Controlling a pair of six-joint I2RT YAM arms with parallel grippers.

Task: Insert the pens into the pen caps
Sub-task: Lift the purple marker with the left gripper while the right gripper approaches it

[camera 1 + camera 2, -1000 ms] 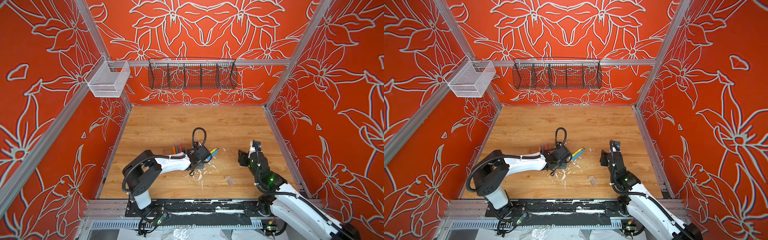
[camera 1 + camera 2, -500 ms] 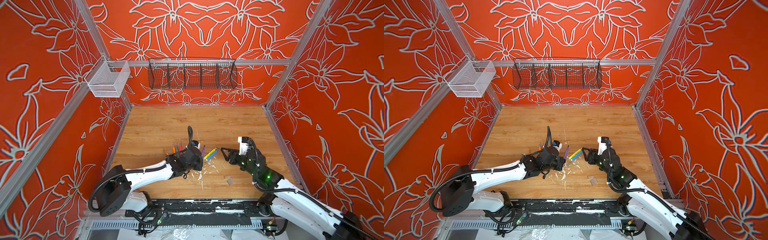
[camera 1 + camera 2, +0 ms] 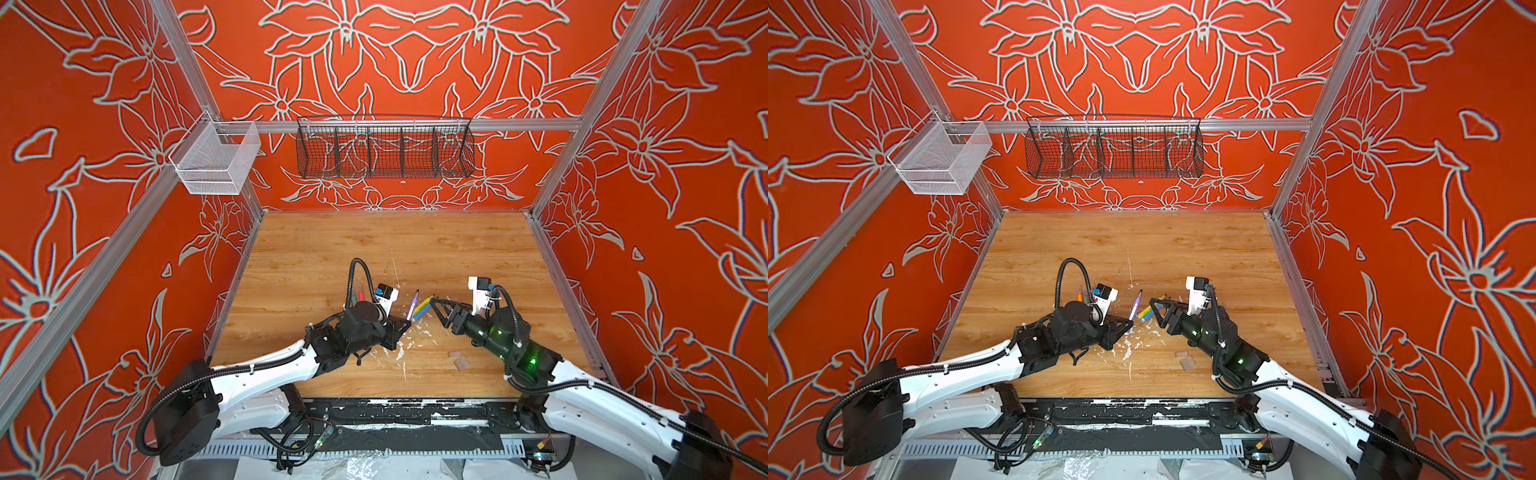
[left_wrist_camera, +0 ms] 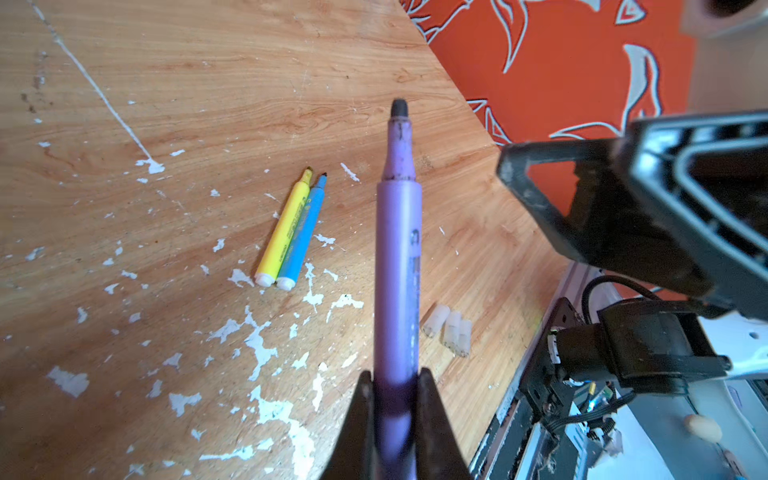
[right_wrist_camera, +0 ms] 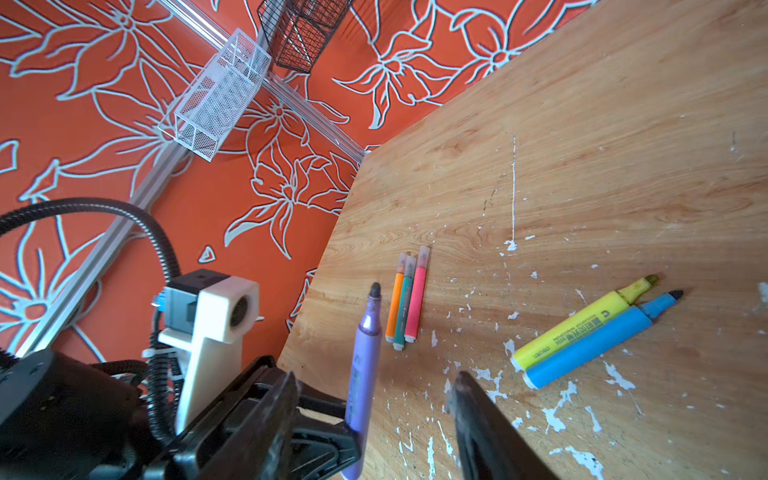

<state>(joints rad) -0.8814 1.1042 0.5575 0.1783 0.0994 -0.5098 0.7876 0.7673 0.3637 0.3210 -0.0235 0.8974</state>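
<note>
Our left tool (image 4: pixel 395 374) clamps the likely light, stiff, slick purple pen (image 4: pixel 397 266) by its tail, raised near the caps (image 4: pixel 451 332), so we would pinch the pen mid-body with our empty, parted right tool (image 5: pixel 375 374).

Clamped in left tool (image 3: pixel 405 327): purple pen (image 3: pixel 414 304) (tip up); right tool (image 3: pixel 434 301) nearby, apparently open.

The purple pen (image 4: pixel 397 266) runs off the picture's edge inside the left gripper (image 4: pixel 395 376). In both top views the left arm (image 3: pixel 361 322) half-hides three far pens (image 3: pixel 360 294) (image 3: pixel 1080 296); the pen caps (image 3: pixel 459 360) are faint smudges.
</note>
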